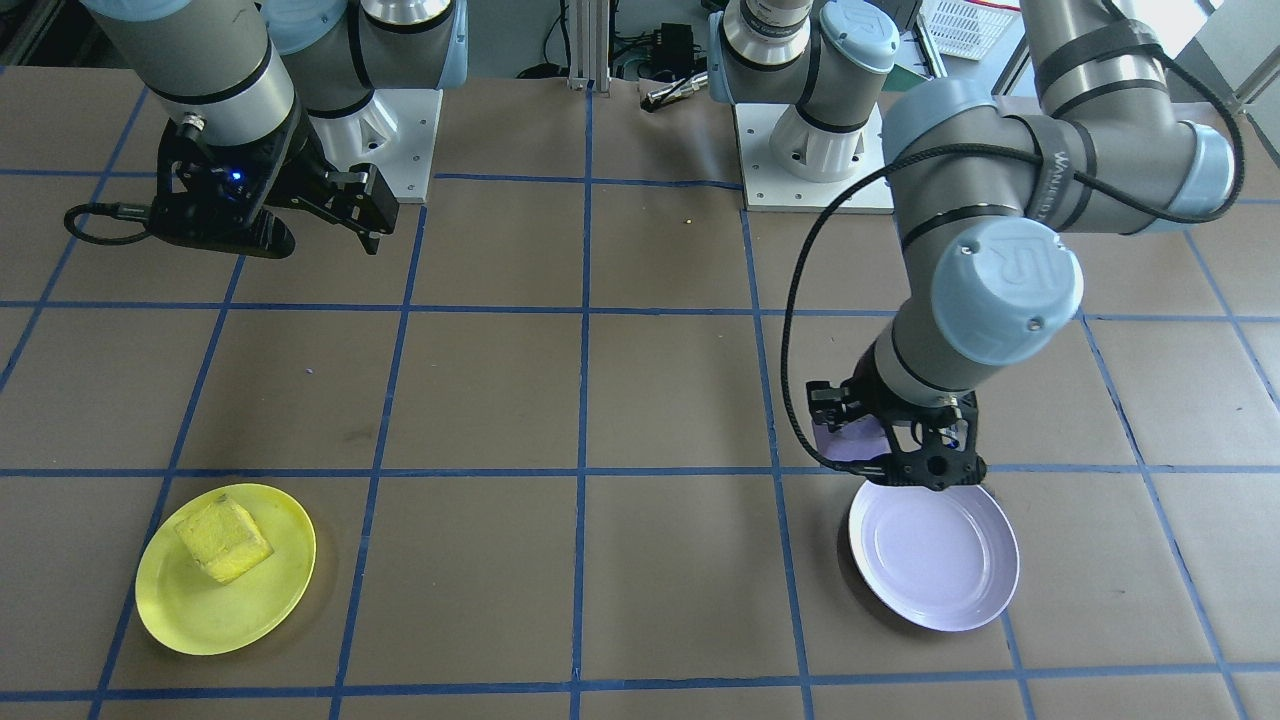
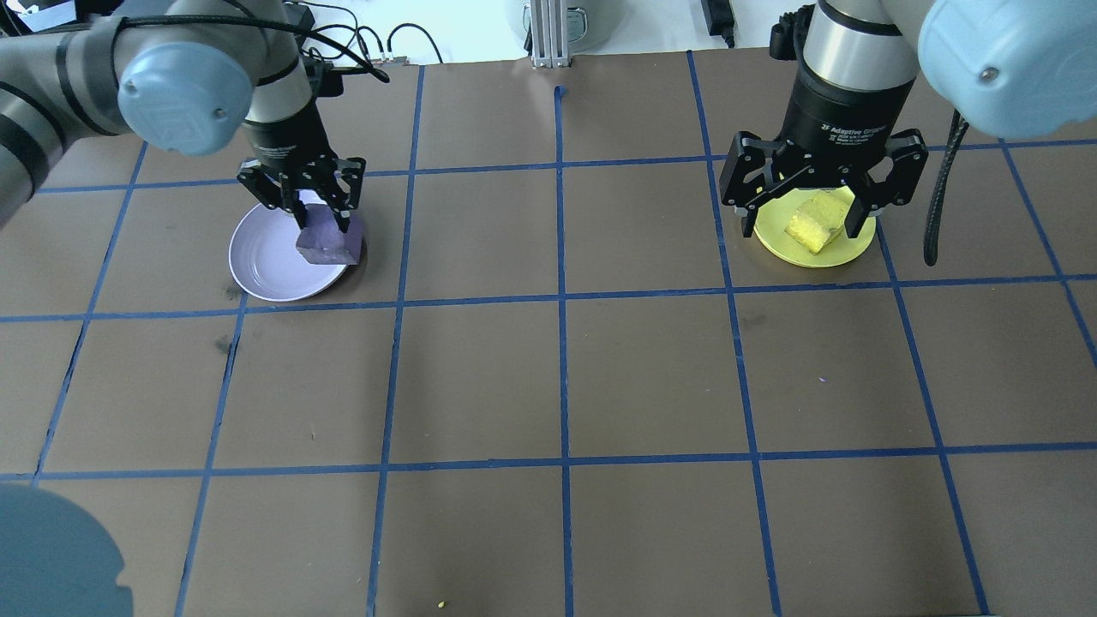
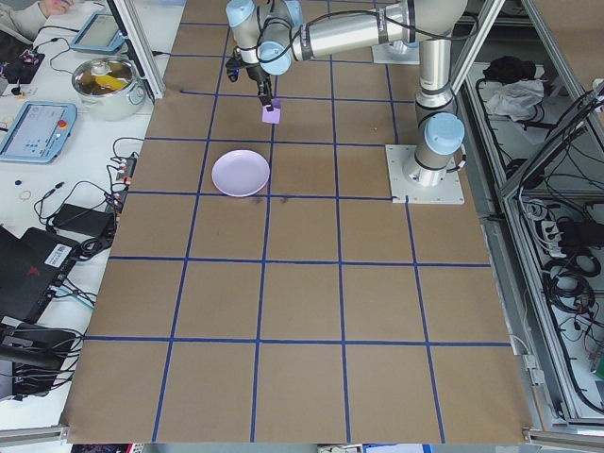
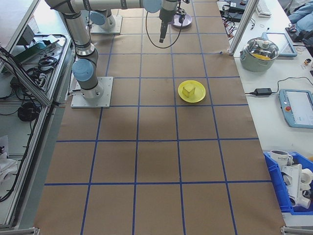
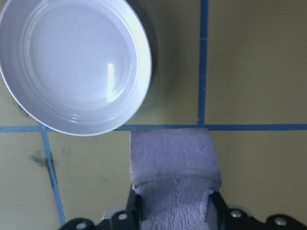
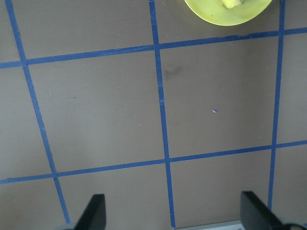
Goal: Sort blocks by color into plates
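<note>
Pale purple rough foam-like cube (image 5: 175,175) is sitting pinched between the two fingers of the left tool (image 5: 173,211), gripped on opposite side faces, front half sticking out past the fingertips. Judging by the crumbly texture, it is light and soft, probably squashing a bit under the pads, not slippery, not fragile; side-face pinch high on the block looks like the right hold. A harder squeeze could dent the foam, so a gentle release is enough.

Taking the pale lavender glossy round plastic plate (image 5: 72,62) as landmark: in the left wrist view the purple cube is hanging just beside the plate's rim, not over its bowl, with a blue tape line (image 5: 204,62) on the brown paper-covered bench (image 2: 548,386) running between the two. In the overhead view the same cube (image 2: 327,240) is overlapping the plate's (image 2: 270,253) right-hand edge, left tool (image 2: 313,201) directly above it. Height over the bench is hard to tell; the left side view suggests it is well raised.

Farther off from the lavender plate, well apart across the bench, the bright yellow foam-like cube (image 2: 818,223) is already lying in the bright yellow round plastic plate (image 2: 776,244). Right tool (image 2: 823,184) is hanging spread wide and empty, lifted clear; the front view puts it back near the robot's base.
</note>
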{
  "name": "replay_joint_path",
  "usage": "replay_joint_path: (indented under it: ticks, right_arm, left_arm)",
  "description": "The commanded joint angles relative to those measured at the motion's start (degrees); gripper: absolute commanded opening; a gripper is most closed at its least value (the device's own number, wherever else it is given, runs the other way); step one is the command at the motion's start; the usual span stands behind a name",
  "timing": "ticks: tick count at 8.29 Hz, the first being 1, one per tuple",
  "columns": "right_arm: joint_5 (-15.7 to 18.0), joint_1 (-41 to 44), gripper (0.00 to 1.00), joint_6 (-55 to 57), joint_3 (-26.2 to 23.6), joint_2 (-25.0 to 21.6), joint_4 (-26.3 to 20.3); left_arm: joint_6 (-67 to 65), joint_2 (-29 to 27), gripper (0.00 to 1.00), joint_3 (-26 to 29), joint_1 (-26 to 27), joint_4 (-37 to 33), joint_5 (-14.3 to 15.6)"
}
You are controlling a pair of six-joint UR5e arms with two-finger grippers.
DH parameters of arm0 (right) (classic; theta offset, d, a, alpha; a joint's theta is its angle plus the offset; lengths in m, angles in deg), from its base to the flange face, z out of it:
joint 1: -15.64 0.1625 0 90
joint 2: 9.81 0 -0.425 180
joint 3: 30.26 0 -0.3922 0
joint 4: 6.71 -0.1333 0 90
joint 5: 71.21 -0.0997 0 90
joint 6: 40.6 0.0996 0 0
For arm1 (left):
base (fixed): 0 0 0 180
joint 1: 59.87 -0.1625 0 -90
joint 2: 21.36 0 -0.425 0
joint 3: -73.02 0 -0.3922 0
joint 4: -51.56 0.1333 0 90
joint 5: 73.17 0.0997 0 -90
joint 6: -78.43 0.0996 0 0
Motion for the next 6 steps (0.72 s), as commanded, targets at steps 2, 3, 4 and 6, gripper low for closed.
replay_joint_path:
  ticks: [2, 3, 4, 6]
  right_arm:
    - [0.0, 0.0, 1.0, 0.1, 0.0, 0.0, 0.0]
    - [0.0, 0.0, 1.0, 0.1, 0.0, 0.1, 0.0]
    - [0.0, 0.0, 1.0, 0.1, 0.0, 0.1, 0.0]
    - [0.0, 0.0, 1.0, 0.0, 0.0, 0.1, 0.1]
  left_arm:
    - [17.3, -6.1, 0.0, 2.4, -9.5, 7.1, 0.6]
    - [17.3, -7.9, 0.0, 2.5, -9.8, 7.4, 0.5]
    - [17.1, -9.4, 0.01, 3.0, -9.9, 8.7, -0.1]
    - [17.1, -11.0, 0.88, 3.0, -9.8, 8.8, -0.1]
